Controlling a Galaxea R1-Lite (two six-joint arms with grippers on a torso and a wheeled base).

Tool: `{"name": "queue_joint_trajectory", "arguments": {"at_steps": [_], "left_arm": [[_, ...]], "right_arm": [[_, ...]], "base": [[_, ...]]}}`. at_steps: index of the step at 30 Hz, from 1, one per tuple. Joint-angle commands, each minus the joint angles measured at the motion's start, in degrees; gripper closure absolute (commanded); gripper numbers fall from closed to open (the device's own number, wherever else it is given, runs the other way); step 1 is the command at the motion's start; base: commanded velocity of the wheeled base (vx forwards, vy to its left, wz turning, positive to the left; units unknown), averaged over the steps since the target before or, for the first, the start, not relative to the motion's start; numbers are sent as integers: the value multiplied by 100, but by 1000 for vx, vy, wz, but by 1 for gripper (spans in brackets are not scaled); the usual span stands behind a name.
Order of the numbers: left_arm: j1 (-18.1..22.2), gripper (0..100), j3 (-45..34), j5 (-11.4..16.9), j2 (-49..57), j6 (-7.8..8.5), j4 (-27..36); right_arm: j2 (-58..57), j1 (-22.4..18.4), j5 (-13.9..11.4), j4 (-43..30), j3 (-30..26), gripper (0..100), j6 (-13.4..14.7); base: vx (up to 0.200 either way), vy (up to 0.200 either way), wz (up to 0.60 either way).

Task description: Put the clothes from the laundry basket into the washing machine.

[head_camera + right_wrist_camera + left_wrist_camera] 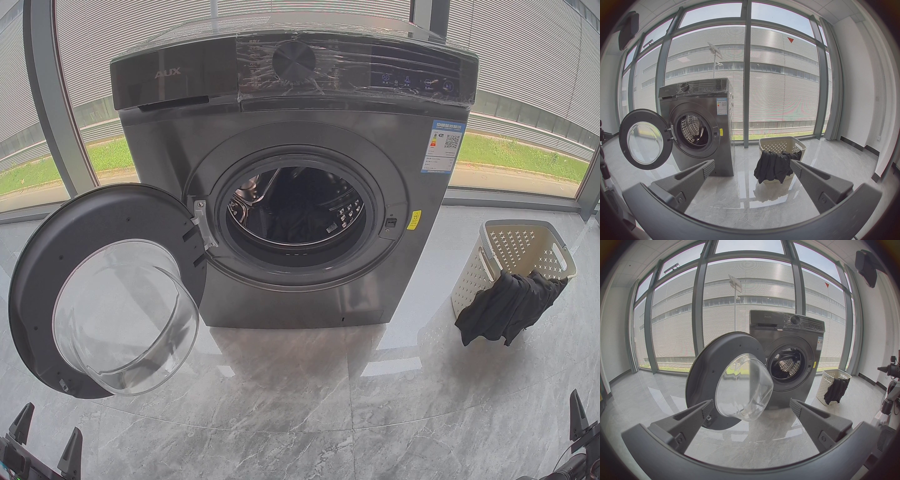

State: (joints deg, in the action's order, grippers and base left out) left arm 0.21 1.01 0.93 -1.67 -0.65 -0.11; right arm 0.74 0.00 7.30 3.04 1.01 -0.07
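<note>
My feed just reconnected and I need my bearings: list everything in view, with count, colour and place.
washing machine: one, grey, straight ahead
door: one, dark with clear glass, swung open leftward
laundry basket: one, white, on floor right of machine
clothes: one black bundle, draped over basket's front rim
floor: grey marble
windows: behind machine
left gripper: black, open, empty
right gripper: black, open, empty

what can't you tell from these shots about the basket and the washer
White perforated laundry basket, head view: its floor is hidden by its own front wall and the black garment draped over the rim, so more clothes cannot be ruled out.
Drum of the grey front-loading washing machine, head view: too dark to tell whether anything lies inside.
Control panel, head view: symbols too small, under plastic film.
</note>
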Motion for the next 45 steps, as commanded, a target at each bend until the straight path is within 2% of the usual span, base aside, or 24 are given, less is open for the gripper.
{"name": "queue_joint_trajectory", "arguments": {"at_steps": [1,4,7,9,11,12,13,15,19,28,33,45], "left_arm": [[-12,0,-57,13,167,-23,2],[-12,0,-57,66,167,-41,11],[-12,0,-31,-216,167,29,134],[-21,0,-40,-242,167,29,125],[-3,0,-84,-242,167,73,37],[-3,0,-75,-233,167,21,64],[-12,0,-75,-172,167,65,81],[-12,0,-92,-22,167,91,46],[-12,0,-92,4,167,144,64],[-12,0,-92,13,167,126,81],[-12,0,-92,13,167,126,81],[-21,0,-92,22,167,109,81]], "right_arm": [[-74,9,-1,4,-101,0,7],[-74,9,26,4,-101,0,-1],[-74,9,43,4,-101,0,-28],[-74,-9,43,4,-101,0,-63],[-74,-9,52,22,-101,0,-81],[-74,-9,43,22,-92,0,-89],[-74,-9,-36,-49,-75,0,-63],[-74,9,-36,-57,-75,0,-10],[-74,9,-27,-75,-75,0,51],[-74,9,-36,-5,-101,0,113],[-74,18,-18,-5,-101,0,640],[-74,18,-18,-5,-101,0,596]], "base": [[0,-200,0],[0,-200,0],[0,-200,0],[0,-200,0],[0,-200,0],[0,-200,0],[0,-200,0],[0,-200,0],[0,-200,0],[0,-200,0],[0,-200,0],[0,-200,0]]}}
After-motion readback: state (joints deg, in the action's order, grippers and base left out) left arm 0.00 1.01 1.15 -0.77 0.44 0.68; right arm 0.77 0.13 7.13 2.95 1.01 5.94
